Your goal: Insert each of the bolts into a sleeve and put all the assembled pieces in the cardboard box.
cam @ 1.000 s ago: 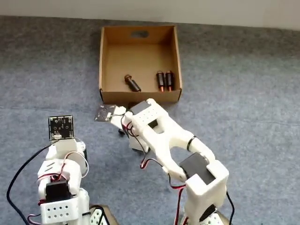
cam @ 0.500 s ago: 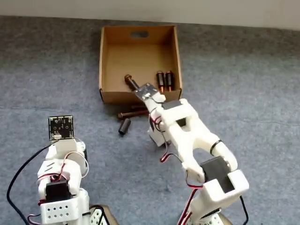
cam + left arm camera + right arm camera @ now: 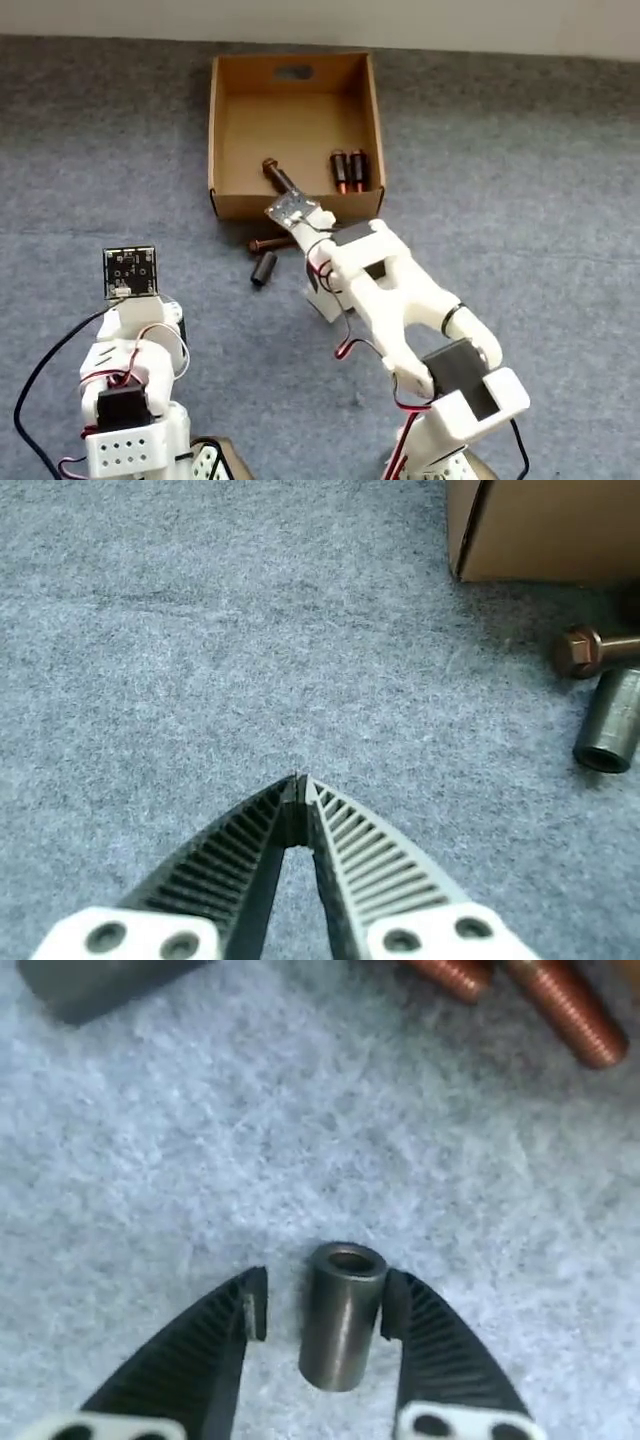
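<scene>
One grey carpet (image 3: pixel 550 200) underlies both: left hand (image 3: pixel 300 782) pinched closed, right hand (image 3: pixel 325 1285) spread around a sleeve (image 3: pixel 340 1335).

White plastic arms (image 3: pixel 400 300); black servos (image 3: pixel 447 366); red and black cables (image 3: pixel 341 350); ribbed black fingers (image 3: pixel 370 870)

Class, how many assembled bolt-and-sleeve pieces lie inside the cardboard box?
3. A slanted piece lies near the cardboard box's front wall; two more pieces lie side by side by its right wall. The right arm overlaps the front edge, so another might be hidden.
</scene>
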`<action>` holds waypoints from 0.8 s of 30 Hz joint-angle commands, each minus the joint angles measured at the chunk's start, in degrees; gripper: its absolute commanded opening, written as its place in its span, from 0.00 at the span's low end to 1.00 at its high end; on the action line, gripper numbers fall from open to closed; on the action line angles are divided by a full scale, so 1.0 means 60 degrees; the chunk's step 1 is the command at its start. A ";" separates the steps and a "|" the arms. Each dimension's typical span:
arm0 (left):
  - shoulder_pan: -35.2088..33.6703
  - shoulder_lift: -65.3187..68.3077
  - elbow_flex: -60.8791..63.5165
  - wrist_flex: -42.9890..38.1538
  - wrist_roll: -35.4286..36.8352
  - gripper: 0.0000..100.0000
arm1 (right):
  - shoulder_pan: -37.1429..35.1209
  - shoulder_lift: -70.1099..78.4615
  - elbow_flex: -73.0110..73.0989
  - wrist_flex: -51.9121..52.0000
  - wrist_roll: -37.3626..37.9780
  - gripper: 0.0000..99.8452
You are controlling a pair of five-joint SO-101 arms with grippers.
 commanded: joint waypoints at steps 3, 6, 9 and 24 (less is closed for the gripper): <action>-0.0066 -0.0022 -0.0330 -0.0176 0.0029 0.04 | 0.0637 0.0007 0.0374 -0.0066 0.1319 0.19; -0.0066 -0.0022 -0.0330 -0.0176 0.0029 0.04 | 0.1033 0.0007 0.0344 -0.0125 0.1758 0.19; -0.0066 -0.0022 -0.0330 -0.0176 0.0029 0.04 | 0.1121 0.0037 0.0344 -0.0125 0.1802 0.13; -0.0051 0.0095 -0.0872 -0.0132 -0.0484 0.04 | 0.1179 -0.5648 0.1150 0.0051 0.0103 0.01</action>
